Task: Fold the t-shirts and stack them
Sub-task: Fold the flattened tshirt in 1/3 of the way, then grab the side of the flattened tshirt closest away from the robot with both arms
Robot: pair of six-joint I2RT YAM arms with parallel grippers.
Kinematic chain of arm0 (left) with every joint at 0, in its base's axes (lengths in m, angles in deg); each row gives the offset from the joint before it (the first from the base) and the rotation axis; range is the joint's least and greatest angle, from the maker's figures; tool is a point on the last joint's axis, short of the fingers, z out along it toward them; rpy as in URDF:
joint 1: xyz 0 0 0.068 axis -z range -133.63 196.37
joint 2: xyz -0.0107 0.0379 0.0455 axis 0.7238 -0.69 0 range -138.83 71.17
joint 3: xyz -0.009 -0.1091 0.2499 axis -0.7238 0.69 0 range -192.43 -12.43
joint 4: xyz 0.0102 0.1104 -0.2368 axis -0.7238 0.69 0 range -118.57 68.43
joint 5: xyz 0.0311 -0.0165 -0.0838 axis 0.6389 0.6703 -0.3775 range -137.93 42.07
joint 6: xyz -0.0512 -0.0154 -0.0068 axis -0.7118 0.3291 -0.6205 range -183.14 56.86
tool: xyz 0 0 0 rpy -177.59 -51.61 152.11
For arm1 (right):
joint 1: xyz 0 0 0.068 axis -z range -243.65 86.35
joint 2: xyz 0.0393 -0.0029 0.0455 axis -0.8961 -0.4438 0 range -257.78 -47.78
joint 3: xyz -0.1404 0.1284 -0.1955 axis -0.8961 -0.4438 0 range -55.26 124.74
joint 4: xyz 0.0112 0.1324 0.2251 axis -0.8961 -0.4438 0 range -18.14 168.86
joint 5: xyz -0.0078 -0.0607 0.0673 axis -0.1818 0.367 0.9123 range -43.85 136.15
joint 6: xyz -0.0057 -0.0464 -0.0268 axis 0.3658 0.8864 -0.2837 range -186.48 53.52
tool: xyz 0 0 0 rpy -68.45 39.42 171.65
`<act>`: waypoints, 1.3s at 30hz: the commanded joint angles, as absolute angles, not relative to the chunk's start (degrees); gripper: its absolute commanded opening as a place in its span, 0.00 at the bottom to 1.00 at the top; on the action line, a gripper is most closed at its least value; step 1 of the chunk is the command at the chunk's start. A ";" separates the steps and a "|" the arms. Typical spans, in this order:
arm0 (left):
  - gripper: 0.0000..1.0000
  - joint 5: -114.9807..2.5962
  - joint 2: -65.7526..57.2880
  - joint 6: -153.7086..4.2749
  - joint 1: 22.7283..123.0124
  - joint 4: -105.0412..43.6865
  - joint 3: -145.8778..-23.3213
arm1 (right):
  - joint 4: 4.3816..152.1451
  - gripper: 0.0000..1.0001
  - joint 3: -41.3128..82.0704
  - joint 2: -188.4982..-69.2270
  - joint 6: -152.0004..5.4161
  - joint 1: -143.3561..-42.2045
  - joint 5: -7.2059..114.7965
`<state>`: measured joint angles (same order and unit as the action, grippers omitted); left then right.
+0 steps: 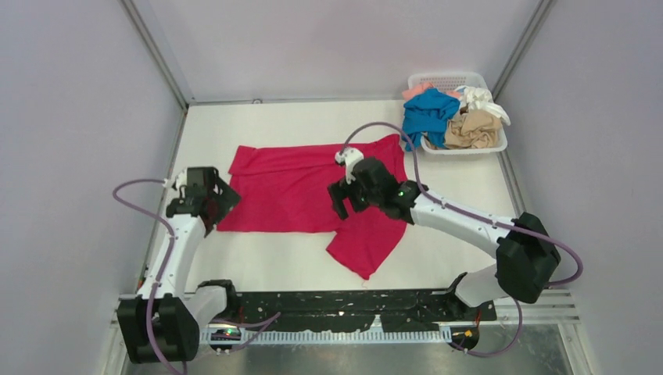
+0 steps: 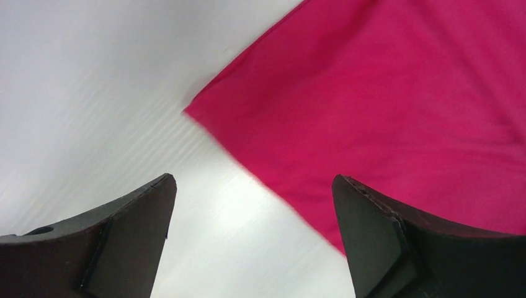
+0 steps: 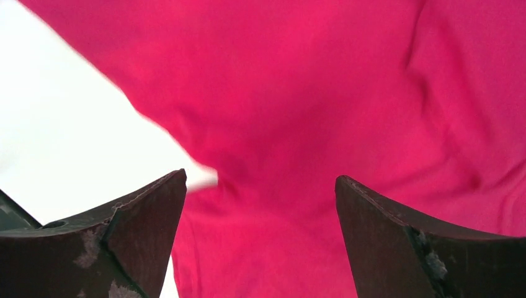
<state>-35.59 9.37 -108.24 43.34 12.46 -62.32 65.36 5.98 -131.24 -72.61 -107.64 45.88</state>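
A magenta-red t-shirt (image 1: 301, 187) lies spread on the white table, with one sleeve sticking out at the near right (image 1: 366, 244). My left gripper (image 1: 209, 199) is open and empty at the shirt's left edge; in the left wrist view (image 2: 254, 186) a corner of the shirt (image 2: 384, 105) lies just ahead of it. My right gripper (image 1: 344, 201) is open and empty above the shirt's right middle; in the right wrist view (image 3: 260, 186) the red cloth (image 3: 310, 112) fills the space between its jaws. Blue (image 1: 428, 113), tan (image 1: 472, 130), white (image 1: 478, 98) and peach-pink (image 1: 417, 90) shirts are piled in the basket.
A white plastic lattice basket (image 1: 461, 148) stands at the table's far right corner. Grey walls close the table at the back and both sides. A black rail (image 1: 344, 308) with the arm bases runs along the near edge.
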 commanded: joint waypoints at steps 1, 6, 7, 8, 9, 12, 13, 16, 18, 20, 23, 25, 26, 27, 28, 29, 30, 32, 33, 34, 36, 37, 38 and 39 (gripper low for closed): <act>0.99 -31.01 16.33 -114.38 43.43 12.33 -49.82 | 61.84 0.95 -3.28 -124.66 -77.51 -112.07 34.69; 0.99 -28.14 14.64 -117.28 41.52 6.11 -45.24 | 62.74 0.95 -8.77 -118.25 -78.37 -115.99 35.46; 0.95 -28.68 12.67 -117.99 40.97 5.72 -46.05 | 63.21 0.95 -10.13 -116.71 -78.27 -116.23 35.84; 0.92 -28.80 10.35 -118.67 40.83 5.40 -47.14 | 63.30 0.95 -10.81 -115.95 -78.17 -116.46 36.57; 0.89 -28.30 8.08 -119.59 40.76 4.96 -48.01 | 63.41 0.95 -12.13 -114.31 -78.12 -116.65 37.05; 0.85 -28.52 1.88 -122.52 40.66 3.27 -50.55 | 63.92 0.95 -15.01 -111.02 -78.42 -116.82 39.59; 0.81 -28.60 -0.45 -123.56 40.66 2.73 -51.22 | 63.88 0.95 -16.28 -109.62 -78.71 -116.83 39.92; 0.73 -28.84 -3.86 -126.48 40.66 1.82 -52.39 | 63.07 0.95 -17.79 -107.25 -79.35 -116.81 38.77; 0.61 -29.21 -4.98 -127.98 40.66 1.88 -52.51 | 62.03 0.95 -18.16 -105.98 -79.28 -116.82 37.76; 0.57 -28.90 -5.25 -128.66 40.66 2.60 -52.28 | 61.01 0.95 -18.29 -104.97 -79.03 -116.85 36.94; 0.54 -26.45 -4.79 -129.19 40.66 4.57 -51.49 | 60.93 0.95 -18.34 -105.17 -78.79 -116.83 36.42; 0.52 -25.66 -4.01 -129.31 40.66 4.85 -50.22 | 61.45 0.95 -18.20 -106.14 -78.97 -116.84 36.60; 0.52 -25.44 -3.59 -129.38 40.69 4.76 -49.47 | 61.96 0.95 -18.17 -107.06 -79.05 -116.83 36.91; 0.52 -24.98 -3.27 -129.40 40.66 4.37 -48.79 | 62.24 0.95 -18.13 -107.57 -79.27 -116.83 37.05; 0.52 -24.42 -3.05 -129.53 40.69 3.89 -48.24 | 62.60 0.95 -17.94 -108.56 -79.42 -116.85 37.55; 0.50 -24.07 -2.87 -129.71 40.66 3.82 -48.13 | 62.73 0.95 -17.83 -109.07 -79.49 -116.88 38.07; 0.47 -24.01 -2.89 -129.47 40.58 3.84 -48.28 | 62.85 0.95 -17.47 -110.10 -79.40 -117.02 39.45; 0.36 -24.70 -3.05 -128.88 40.57 3.29 -48.84 | 62.56 0.95 -16.85 -111.35 -78.07 -117.72 41.66; 0.29 -25.31 -3.33 -128.64 40.64 2.94 -49.15 | 62.41 0.95 -16.72 -111.65 -77.41 -118.15 42.72; 0.23 -26.16 -3.62 -128.54 40.58 2.36 -49.31 | 61.52 0.95 -16.31 -112.42 -75.91 -119.40 44.35; 0.04 -27.84 -4.35 -127.93 40.57 0.72 -49.77 | 59.87 0.96 -15.64 -113.83 -74.38 -122.48 44.63; 0.00 -28.39 -4.77 -127.69 40.61 0.48 -50.06 | 59.35 0.97 -15.50 -114.47 -74.16 -123.74 44.51; 0.00 -28.66 -5.25 -127.36 40.61 0.44 -50.58 | 58.25 0.98 -15.17 -115.98 -74.00 -126.18 44.43; 0.00 -28.69 -5.47 -127.27 40.57 0.76 -50.87 | 57.74 0.98 -15.04 -117.68 -74.06 -127.48 44.41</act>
<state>-27.92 -4.24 -128.24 40.96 2.74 -48.99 59.77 -18.04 -114.06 -76.46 -121.96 42.21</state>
